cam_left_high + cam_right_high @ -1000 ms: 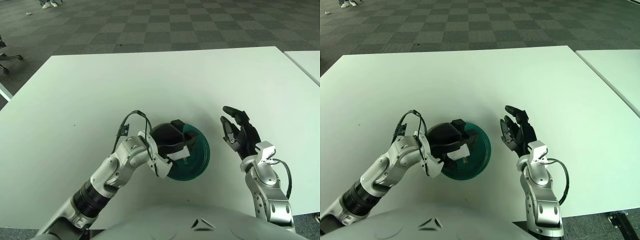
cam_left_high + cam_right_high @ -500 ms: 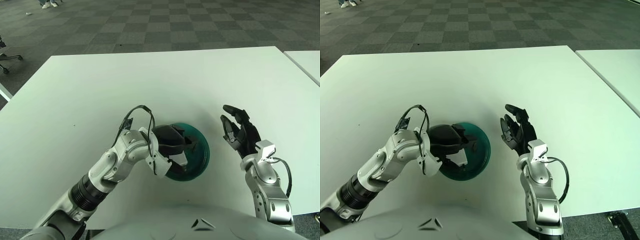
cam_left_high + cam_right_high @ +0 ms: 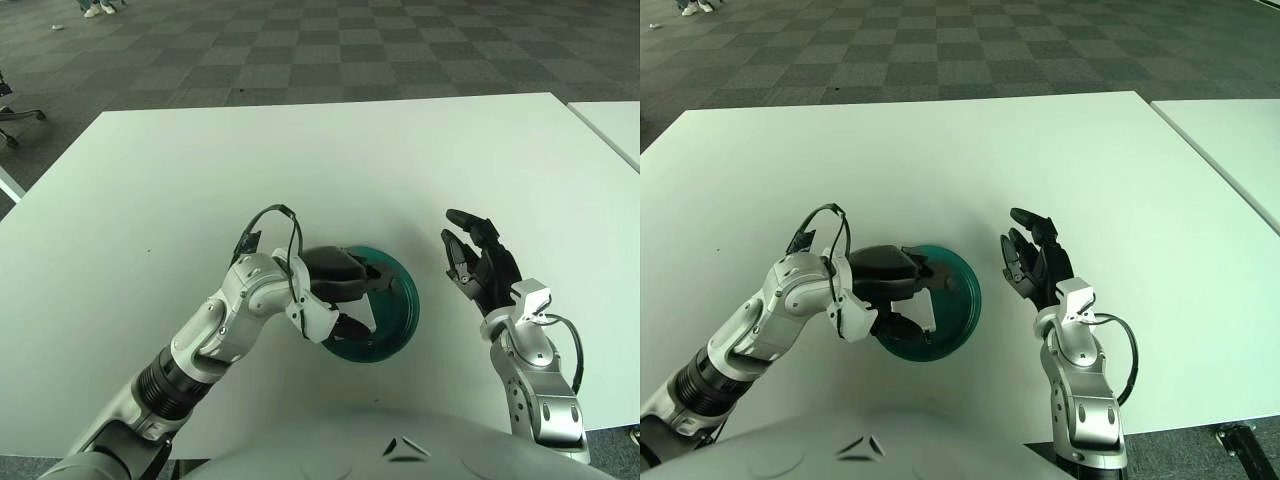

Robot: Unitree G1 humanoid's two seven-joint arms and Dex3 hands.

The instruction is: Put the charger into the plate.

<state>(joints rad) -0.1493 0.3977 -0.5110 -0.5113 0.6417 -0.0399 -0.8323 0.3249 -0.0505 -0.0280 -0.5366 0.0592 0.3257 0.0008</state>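
Note:
A dark green plate [image 3: 402,300] sits on the white table [image 3: 320,160], near its front edge. My left hand [image 3: 352,298] reaches over the plate's left half. Its black fingers are curled on a small white charger [image 3: 364,314], which is seen against the plate's inside. I cannot tell whether the charger touches the plate. The hand hides the plate's left part. My right hand [image 3: 478,265] is held up just right of the plate with its fingers spread, holding nothing.
A black cable loops off my left wrist [image 3: 272,225]. A second white table [image 3: 612,122] stands at the far right. Checkered carpet [image 3: 300,50] lies beyond the table's far edge.
My left forearm has swung up and to the left, and the hand has turned so its fingers lie flatter over the plate. I cannot tell whether the charger now touches the plate. The right hand has not moved.

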